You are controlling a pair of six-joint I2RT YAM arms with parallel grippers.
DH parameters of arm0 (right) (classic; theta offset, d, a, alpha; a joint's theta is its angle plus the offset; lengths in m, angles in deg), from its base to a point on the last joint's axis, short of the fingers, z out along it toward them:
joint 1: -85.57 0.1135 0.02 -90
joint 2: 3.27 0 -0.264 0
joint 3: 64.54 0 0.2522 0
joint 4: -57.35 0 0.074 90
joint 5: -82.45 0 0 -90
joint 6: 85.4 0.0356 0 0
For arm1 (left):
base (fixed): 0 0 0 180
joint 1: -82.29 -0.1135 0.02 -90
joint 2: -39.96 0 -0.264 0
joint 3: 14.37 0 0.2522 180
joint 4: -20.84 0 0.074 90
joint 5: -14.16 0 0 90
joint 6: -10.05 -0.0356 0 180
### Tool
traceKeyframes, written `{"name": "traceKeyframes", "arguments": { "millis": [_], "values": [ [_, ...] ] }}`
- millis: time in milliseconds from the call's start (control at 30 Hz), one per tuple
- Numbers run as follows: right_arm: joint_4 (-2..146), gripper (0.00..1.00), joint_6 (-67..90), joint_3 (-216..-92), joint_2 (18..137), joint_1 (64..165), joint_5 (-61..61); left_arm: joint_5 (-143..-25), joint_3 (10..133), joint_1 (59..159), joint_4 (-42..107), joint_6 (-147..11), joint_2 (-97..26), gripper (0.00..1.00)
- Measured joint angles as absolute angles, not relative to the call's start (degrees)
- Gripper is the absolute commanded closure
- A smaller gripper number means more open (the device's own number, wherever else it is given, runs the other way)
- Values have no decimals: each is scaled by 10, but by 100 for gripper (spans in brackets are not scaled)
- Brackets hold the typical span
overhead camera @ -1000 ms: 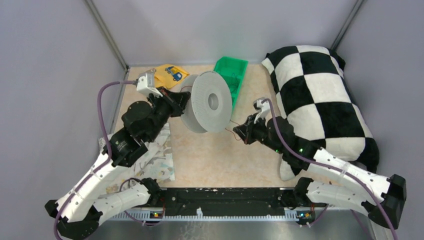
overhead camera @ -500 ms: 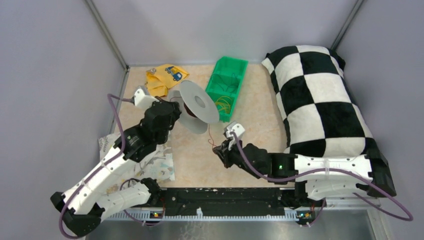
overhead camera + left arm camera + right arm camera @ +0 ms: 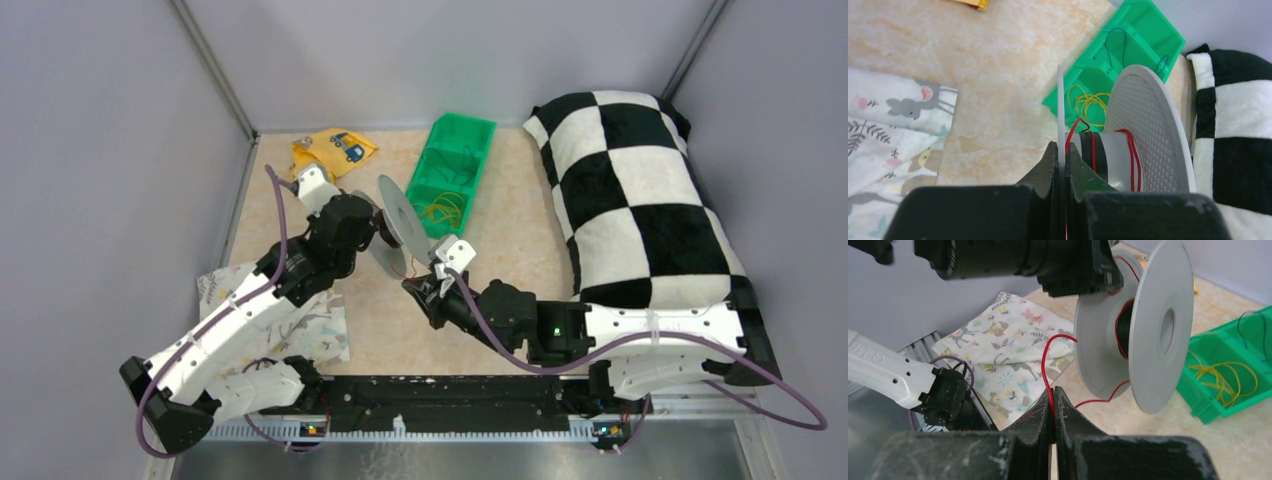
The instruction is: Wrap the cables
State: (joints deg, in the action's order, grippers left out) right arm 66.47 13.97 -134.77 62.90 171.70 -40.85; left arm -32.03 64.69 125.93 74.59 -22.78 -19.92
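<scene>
- Grey walls (image 3: 450, 50) closed in a beige marbled tabletop (image 3: 500, 290); a checkered pillow (image 3: 640, 200) filled its right side, a green bin (image 3: 462, 122) stood at the back, a yellow cloth (image 3: 333, 150) lay in the far left corner, and a patterned cloth (image 3: 325, 330) lay near the left arm's base.
- The left hand (image 3: 1062, 152) was clenched on the thin rim of one flange of the grey spool (image 3: 1148, 125); it held the spool with its axis roughly level and seemingly clear of the tabletop. I judged that gripping the edge left the core open between the two flanges, so wire could be laid there.
- The red wire (image 3: 1046, 367) sat partly on that core in a few turns; a loose strand ran from the core down to the right hand (image 3: 1052, 396), which was pinched tight on it just below the spool; a second loop curved under the flange.
- Such a short free length between pinch and core probably served to steer where each turn landed.
- Most of the core looked bare, so the wrapping seemed far from done; the rest of the wire was too fine to trace from overhead.
- A slack strand might have slid over a flange or snagged on the left arm's fingers; the yellow wire bundle (image 3: 1088, 102) lay in the bin behind, apart from the spool.
</scene>
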Motion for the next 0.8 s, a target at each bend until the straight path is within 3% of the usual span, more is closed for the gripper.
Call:
{"name": "traceKeyframes", "arguments": {
  "millis": [500,800],
  "values": [
    [714,100,74,-1403,642,1658,-344,-453,608,1260,629,-512,-209,100],
    [703,100,109,-1403,642,1587,-259,-640,548,1260,577,-627,-187,100]
  ]
}}
